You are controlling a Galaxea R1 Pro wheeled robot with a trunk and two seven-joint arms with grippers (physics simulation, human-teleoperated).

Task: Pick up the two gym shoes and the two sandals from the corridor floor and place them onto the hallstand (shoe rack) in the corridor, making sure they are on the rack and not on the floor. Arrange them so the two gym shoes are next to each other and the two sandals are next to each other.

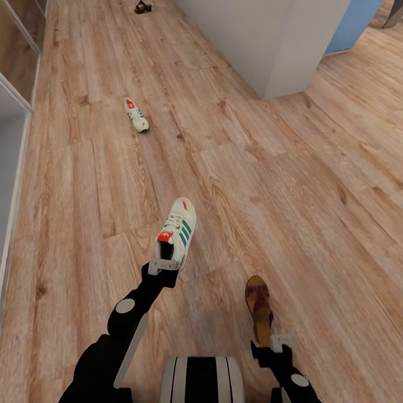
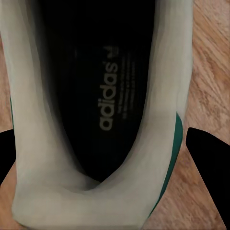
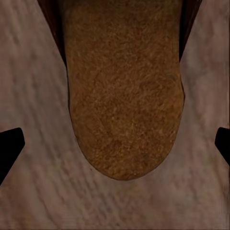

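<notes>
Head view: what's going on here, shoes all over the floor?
Both arms are lowered over footwear on the wood floor. The left gripper sits at the heel of a gym shoe, its fingers spread either side of it. The right gripper is open at the heel of a sandal. A second gym shoe and second sandal lie further down the corridor.

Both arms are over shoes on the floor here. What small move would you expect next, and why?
Probably closing the left claw on the heel of the near gym shoe. In the left wrist view its dark fingers stand apart on either side of the shoe's heel collar, so it looks aligned but not gripping. The right claw likewise straddles the sandal, fingers wide.
</notes>
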